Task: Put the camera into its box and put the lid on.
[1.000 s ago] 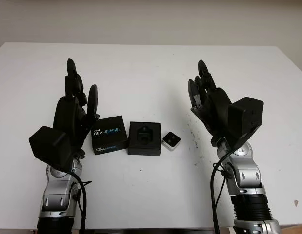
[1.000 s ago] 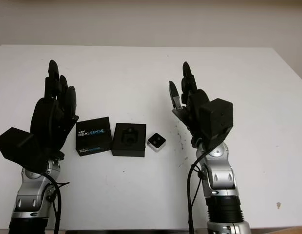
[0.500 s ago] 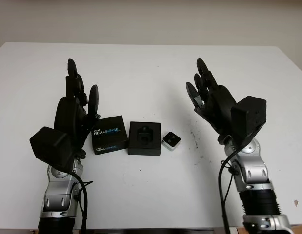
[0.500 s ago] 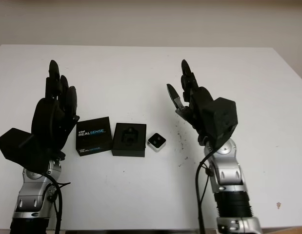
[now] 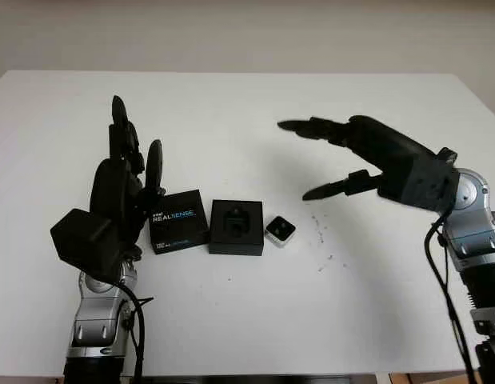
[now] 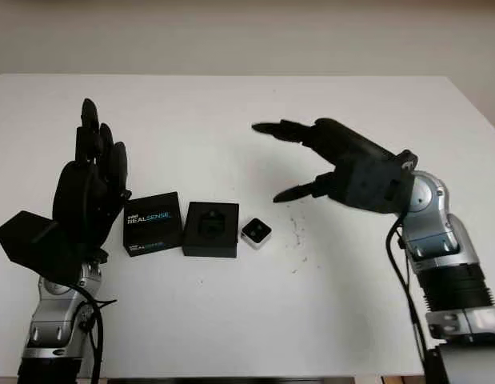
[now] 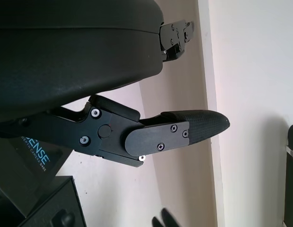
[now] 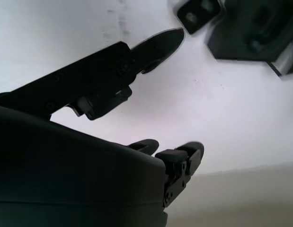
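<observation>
Reach phase: empty right hand (image 5: 343, 160) held above the table, near the camera (image 5: 280, 230) lying beside its open box (image 5: 237, 227); lid (image 5: 178, 220) alongside, apparently untouched; left hand (image 5: 119, 188) raised, empty; next, grasp camera.

White table (image 5: 231, 320), small dark specks on it right of centre (image 5: 321, 240), beige wall (image 5: 247, 32) behind

Two head-mounted eyes look forward and down over the white tabletop (image 5: 247, 320), sharing nearly the whole scene. Wrist cameras sit tight against each black hand shell.
</observation>
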`<control>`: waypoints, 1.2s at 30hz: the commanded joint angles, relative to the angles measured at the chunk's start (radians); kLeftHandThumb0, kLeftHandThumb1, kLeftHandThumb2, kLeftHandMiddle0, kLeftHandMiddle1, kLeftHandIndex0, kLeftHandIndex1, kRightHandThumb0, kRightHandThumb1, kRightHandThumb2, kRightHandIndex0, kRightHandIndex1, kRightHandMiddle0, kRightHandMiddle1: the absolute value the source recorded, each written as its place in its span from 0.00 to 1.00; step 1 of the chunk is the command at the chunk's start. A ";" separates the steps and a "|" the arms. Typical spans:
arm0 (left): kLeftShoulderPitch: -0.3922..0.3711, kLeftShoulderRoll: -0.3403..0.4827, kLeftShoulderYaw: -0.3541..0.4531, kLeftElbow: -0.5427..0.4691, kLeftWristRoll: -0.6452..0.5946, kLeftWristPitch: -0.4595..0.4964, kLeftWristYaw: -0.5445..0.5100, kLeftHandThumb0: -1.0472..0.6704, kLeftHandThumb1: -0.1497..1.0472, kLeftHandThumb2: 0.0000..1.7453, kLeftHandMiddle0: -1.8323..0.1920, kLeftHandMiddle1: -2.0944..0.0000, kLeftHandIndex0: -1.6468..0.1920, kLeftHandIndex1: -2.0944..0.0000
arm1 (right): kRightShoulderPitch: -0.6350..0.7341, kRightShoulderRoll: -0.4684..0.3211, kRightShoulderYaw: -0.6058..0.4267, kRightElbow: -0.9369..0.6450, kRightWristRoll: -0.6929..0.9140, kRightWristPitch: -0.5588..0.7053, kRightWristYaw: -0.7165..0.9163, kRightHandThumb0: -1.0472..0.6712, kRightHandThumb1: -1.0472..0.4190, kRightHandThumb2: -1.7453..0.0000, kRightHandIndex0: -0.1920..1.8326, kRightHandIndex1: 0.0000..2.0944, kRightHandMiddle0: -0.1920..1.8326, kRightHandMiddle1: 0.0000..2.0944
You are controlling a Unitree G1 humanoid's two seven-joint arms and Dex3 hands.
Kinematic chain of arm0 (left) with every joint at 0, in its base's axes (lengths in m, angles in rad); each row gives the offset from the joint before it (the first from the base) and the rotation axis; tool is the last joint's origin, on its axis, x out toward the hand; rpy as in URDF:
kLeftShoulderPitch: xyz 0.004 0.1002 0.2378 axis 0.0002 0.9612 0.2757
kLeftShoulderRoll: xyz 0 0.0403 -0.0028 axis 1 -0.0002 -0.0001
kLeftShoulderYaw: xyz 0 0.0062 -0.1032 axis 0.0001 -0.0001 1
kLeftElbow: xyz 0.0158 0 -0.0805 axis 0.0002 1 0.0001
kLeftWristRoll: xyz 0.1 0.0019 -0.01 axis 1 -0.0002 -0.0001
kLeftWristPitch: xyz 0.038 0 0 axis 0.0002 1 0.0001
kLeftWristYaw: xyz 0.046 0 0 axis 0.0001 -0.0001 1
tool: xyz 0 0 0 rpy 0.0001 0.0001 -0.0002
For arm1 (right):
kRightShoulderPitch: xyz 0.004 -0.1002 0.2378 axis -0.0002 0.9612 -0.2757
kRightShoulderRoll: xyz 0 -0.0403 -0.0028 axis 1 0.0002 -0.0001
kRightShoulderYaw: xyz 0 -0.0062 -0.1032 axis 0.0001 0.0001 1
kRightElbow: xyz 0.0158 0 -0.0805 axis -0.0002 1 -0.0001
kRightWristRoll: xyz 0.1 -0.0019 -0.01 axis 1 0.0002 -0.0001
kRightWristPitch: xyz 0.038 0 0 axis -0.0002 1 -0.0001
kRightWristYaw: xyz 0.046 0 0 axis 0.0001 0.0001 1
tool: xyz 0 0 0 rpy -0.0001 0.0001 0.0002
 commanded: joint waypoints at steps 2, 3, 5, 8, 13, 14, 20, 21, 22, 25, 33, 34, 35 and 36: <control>0.009 0.002 0.002 -0.016 -0.001 -0.001 0.000 0.18 1.00 0.33 1.00 1.00 1.00 1.00 | -0.019 -0.041 0.031 -0.034 -0.055 -0.046 0.005 0.27 0.18 0.97 0.30 0.08 0.32 0.07; 0.009 0.001 0.002 -0.017 -0.002 0.001 0.002 0.18 1.00 0.32 1.00 1.00 1.00 1.00 | -0.016 -0.042 0.033 -0.039 -0.063 -0.049 0.003 0.28 0.19 0.97 0.31 0.09 0.33 0.06; 0.010 0.003 0.003 -0.020 -0.002 0.000 0.001 0.18 1.00 0.32 1.00 1.00 1.00 1.00 | 0.001 -0.043 0.035 -0.070 -0.069 -0.038 0.011 0.30 0.20 0.98 0.32 0.08 0.34 0.06; 0.010 0.008 0.003 -0.019 0.003 -0.004 -0.001 0.18 1.00 0.33 1.00 1.00 1.00 1.00 | 0.024 -0.046 0.040 -0.115 -0.088 -0.031 0.018 0.31 0.20 0.97 0.33 0.08 0.35 0.06; 0.009 0.009 0.003 -0.022 0.003 -0.001 -0.001 0.18 1.00 0.33 1.00 1.00 1.00 1.00 | 0.056 -0.035 0.045 -0.109 -0.103 -0.103 -0.032 0.30 0.20 0.97 0.36 0.09 0.38 0.07; 0.008 0.008 0.004 -0.021 0.004 -0.003 0.000 0.18 1.00 0.33 1.00 1.00 1.00 1.00 | 0.060 -0.033 0.046 -0.109 -0.102 -0.107 -0.035 0.30 0.20 0.97 0.36 0.09 0.38 0.08; 0.007 0.007 0.004 -0.021 0.004 -0.002 0.002 0.18 1.00 0.32 1.00 1.00 1.00 1.00 | 0.071 -0.017 0.057 -0.078 -0.098 -0.171 -0.085 0.30 0.20 0.97 0.37 0.12 0.32 0.24; 0.007 0.008 0.004 -0.021 0.003 -0.003 0.001 0.18 1.00 0.32 1.00 1.00 1.00 1.00 | 0.070 -0.014 0.060 -0.065 -0.100 -0.189 -0.099 0.29 0.19 0.97 0.36 0.13 0.28 0.31; 0.007 0.006 0.005 -0.020 0.002 -0.004 0.002 0.18 1.00 0.32 1.00 1.00 1.00 1.00 | 0.069 -0.012 0.064 -0.055 -0.105 -0.198 -0.107 0.28 0.18 0.97 0.36 0.15 0.25 0.38; 0.005 0.003 0.006 -0.022 -0.003 -0.004 0.003 0.18 1.00 0.32 1.00 1.00 1.00 1.00 | 0.065 -0.010 0.074 -0.035 -0.112 -0.212 -0.119 0.28 0.17 0.97 0.35 0.17 0.22 0.43; 0.012 0.005 0.008 -0.028 -0.010 -0.001 -0.002 0.18 1.00 0.32 1.00 1.00 1.00 1.00 | 0.069 0.000 0.085 -0.024 -0.155 -0.205 -0.151 0.27 0.16 0.97 0.35 0.19 0.23 0.43; 0.013 0.006 0.008 -0.027 -0.009 -0.003 -0.002 0.18 1.00 0.32 1.00 1.00 1.00 1.00 | 0.070 0.002 0.086 -0.023 -0.159 -0.204 -0.155 0.27 0.16 0.97 0.35 0.20 0.24 0.42; 0.013 0.005 0.008 -0.027 -0.008 -0.002 0.000 0.18 1.00 0.32 1.00 1.00 1.00 1.00 | 0.070 0.004 0.087 -0.021 -0.164 -0.202 -0.159 0.27 0.16 0.97 0.35 0.20 0.24 0.42; 0.014 0.005 0.008 -0.029 -0.009 0.002 0.001 0.18 1.00 0.32 1.00 1.00 1.00 1.00 | 0.070 0.005 0.088 -0.020 -0.168 -0.201 -0.162 0.27 0.15 0.97 0.35 0.20 0.24 0.42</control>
